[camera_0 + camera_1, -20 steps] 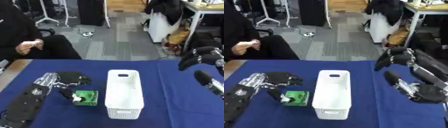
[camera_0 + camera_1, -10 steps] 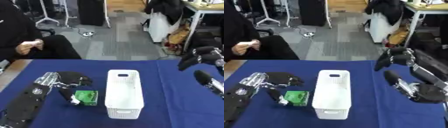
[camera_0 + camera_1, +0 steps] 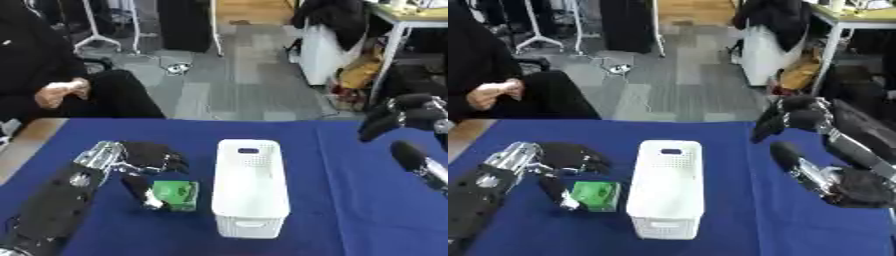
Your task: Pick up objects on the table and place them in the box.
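1. Blue cloth covers the table (image 3: 350, 210), which carries a white perforated box (image 3: 250, 192) and a green object (image 3: 173, 194).
2. White box is set upright near the middle of the table, long side running from the near edge toward the far edge, open top up; what lies inside cannot be made out.
3. Green object, a small squarish pack, is seen just beside the box's left wall, toward the near-left part of the table, resting on the cloth.
4. Left hand (image 3: 150, 161) is reached in from the near-left corner; its black fingers are open beyond the far side of the green object and its thumb (image 3: 140, 190) is laid against the object's left edge, but the object is not held between them.
5. Left forearm (image 3: 58, 203), black with silver joints, is stretched along the left edge of the table.
6. Right hand (image 3: 791, 119) is held raised over the right side of the table, well apart from the box, fingers curled downward with nothing held.
7. Right arm (image 3: 849, 165) is seen entering from the right edge, over the near-right corner.
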